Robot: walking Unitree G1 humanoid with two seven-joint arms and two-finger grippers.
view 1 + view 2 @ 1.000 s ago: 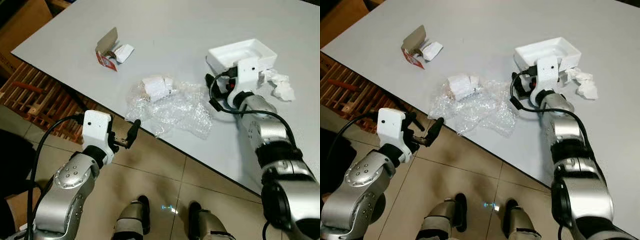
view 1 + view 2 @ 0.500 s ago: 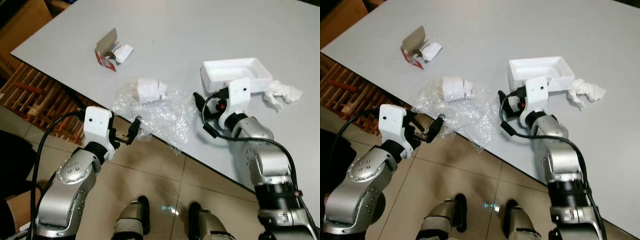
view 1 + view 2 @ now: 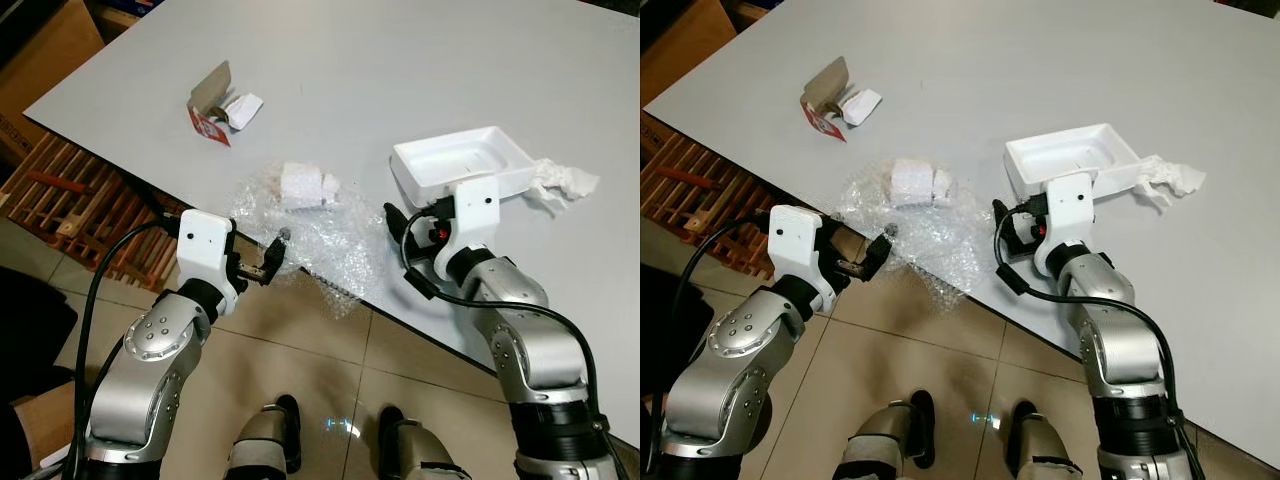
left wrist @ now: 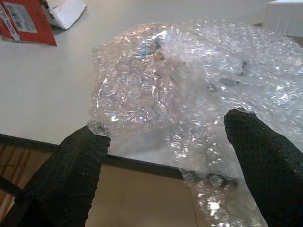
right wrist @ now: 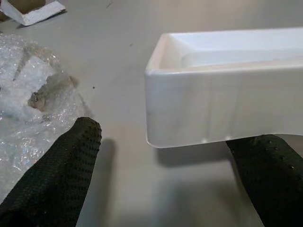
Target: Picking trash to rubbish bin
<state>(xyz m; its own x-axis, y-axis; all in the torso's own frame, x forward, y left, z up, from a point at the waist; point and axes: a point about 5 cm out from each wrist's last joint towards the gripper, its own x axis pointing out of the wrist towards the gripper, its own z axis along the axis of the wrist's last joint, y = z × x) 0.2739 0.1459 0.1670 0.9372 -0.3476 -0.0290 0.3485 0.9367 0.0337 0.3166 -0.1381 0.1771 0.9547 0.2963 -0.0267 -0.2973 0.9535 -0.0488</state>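
Note:
A crumpled sheet of bubble wrap (image 3: 322, 240) lies at the table's near edge and hangs over it, with a white foam block (image 3: 303, 185) on top. My left gripper (image 4: 165, 130) is open at that edge, and the wrap's overhanging fold sits between its fingers (image 4: 80, 161). A white foam tray (image 3: 455, 165) stands to the right, with a crumpled tissue (image 3: 568, 180) beside it. My right gripper (image 5: 170, 142) is open with one finger under the tray's near edge. A torn red-and-brown carton (image 3: 213, 105) with white paper lies at the far left.
The grey table (image 3: 400, 60) runs diagonally, its near edge just ahead of both arms. A wooden slatted rack (image 3: 60, 190) stands on the tiled floor to the left, below the table edge. My feet (image 3: 275, 425) show below.
The bubble wrap has slid left and now hangs over the table edge at my left gripper. My right arm drew back toward the edge, and the tray shifted left and nearer.

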